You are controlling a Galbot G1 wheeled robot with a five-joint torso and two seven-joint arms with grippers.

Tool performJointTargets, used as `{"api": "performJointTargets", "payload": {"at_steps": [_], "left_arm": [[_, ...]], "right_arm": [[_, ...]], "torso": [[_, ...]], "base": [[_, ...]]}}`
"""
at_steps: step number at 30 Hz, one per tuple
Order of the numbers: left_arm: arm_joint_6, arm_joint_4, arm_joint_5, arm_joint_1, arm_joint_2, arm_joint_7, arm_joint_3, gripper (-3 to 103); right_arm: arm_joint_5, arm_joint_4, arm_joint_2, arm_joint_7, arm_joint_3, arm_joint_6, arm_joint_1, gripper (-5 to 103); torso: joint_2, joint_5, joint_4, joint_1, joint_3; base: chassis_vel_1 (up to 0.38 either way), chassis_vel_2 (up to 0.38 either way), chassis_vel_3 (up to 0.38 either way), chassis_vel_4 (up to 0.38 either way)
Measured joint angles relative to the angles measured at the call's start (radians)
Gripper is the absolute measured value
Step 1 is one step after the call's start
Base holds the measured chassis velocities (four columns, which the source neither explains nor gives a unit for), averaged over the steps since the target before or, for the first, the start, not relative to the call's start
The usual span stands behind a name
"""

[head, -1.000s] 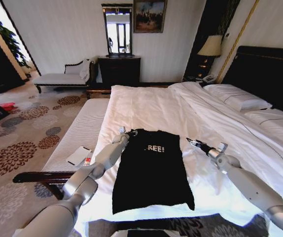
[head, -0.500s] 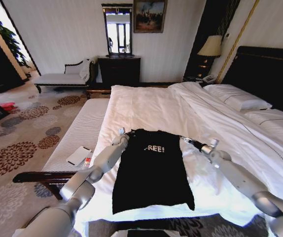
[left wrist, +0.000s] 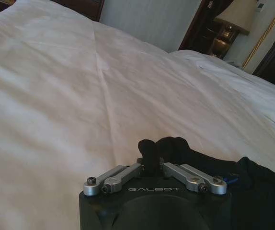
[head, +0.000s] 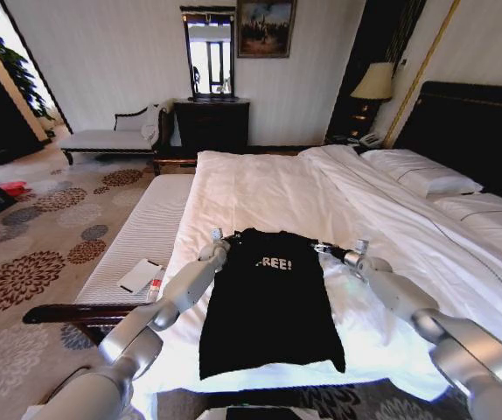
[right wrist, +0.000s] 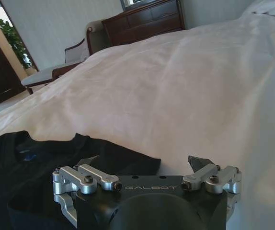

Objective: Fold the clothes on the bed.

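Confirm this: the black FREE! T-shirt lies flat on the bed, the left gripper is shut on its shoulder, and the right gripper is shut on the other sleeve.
One error: the right gripper is open, its fingers spread at the sleeve's edge without gripping, as the right wrist view shows. The black T-shirt does lie flat on the bed, and the left gripper is shut on its shoulder.

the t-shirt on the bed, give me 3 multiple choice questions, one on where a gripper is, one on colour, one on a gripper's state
1. Where is the left gripper?
A. at a shoulder of the T-shirt
B. at the shirt's hem
C. on a pillow

2. What colour is the shirt's lettering?
A. red
B. white
C. yellow

3. How does the right gripper stand?
A. shut on the shirt
B. shut on the sheet
C. open beside the shirt's sleeve

Answers:
1 A, the head view puts it at the shirt's top corner on the robot's left, on the bed.
2 B, white letters on black fabric.
3 C, the right wrist view shows its fingers spread apart with nothing between them.
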Motion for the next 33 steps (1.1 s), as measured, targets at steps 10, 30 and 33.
{"api": "performJointTargets", "payload": {"at_steps": [10, 30, 33], "left_arm": [[0.0, -0.009, -0.007, 0.005, 0.003, 0.0, -0.002, 0], [-0.003, -0.015, -0.01, 0.015, 0.007, -0.001, -0.008, 0], [-0.003, -0.015, -0.011, 0.013, 0.003, -0.004, -0.008, 0]], "right_arm": [[-0.026, -0.05, 0.034, -0.011, 0.005, -0.01, 0.02, 100], [-0.025, -0.028, 0.027, -0.01, 0.019, -0.011, -0.003, 54], [-0.025, -0.024, 0.025, -0.011, 0.016, -0.013, -0.005, 38]], "torso": [[0.0, 0.0001, 0.0, 0.0, 0.0], [0.0, 0.0001, 0.0, 0.0, 0.0], [0.0, 0.0002, -0.0001, 0.0, 0.0]], "base": [[0.0, 0.0, 0.0, 0.0], [0.0, 0.0, 0.0, 0.0], [0.0, 0.0, 0.0, 0.0]]}}
